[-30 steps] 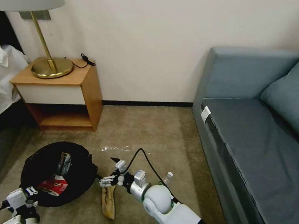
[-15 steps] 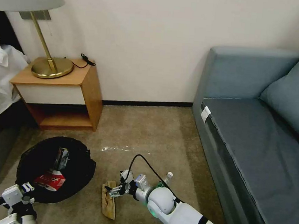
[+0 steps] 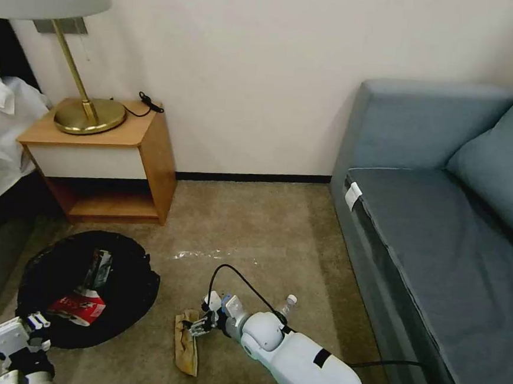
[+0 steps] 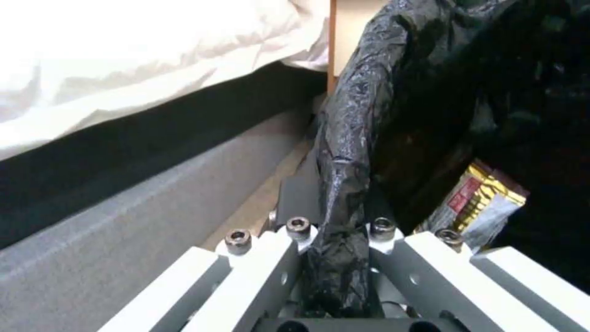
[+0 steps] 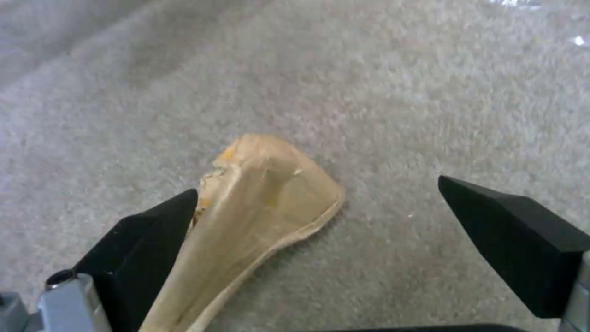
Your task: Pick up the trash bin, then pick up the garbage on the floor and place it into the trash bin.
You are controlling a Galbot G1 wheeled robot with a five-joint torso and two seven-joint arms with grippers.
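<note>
The right gripper (image 5: 316, 216) is hovering low over the carpet (image 5: 399, 92) with its jaws spread wide. The crumpled tan paper (image 5: 258, 203) is lying between them, its upper end touching the inner face of one black finger (image 5: 147, 240) and well apart from the other. In the head view the right gripper (image 3: 198, 325) is sitting at the top end of the tan paper (image 3: 187, 346). Just beyond the right arm, the small clear bottle (image 3: 286, 305) is standing on the carpet near the sofa (image 3: 443, 230).

The left gripper (image 4: 335, 258) is clamping its jaws narrowly on the black-bagged rim of the trash bin (image 4: 350, 138). Just inside the rim, the gold-and-dark wrapper (image 4: 479, 207) is resting against the bag. In the head view the left gripper (image 3: 26, 331) is gripping the near edge of the trash bin (image 3: 124, 288), and the red-and-white packet (image 3: 78, 308) is lying inside. Beyond the bin, a nightstand (image 3: 122, 164) is carrying a brass lamp (image 3: 88, 113).
</note>
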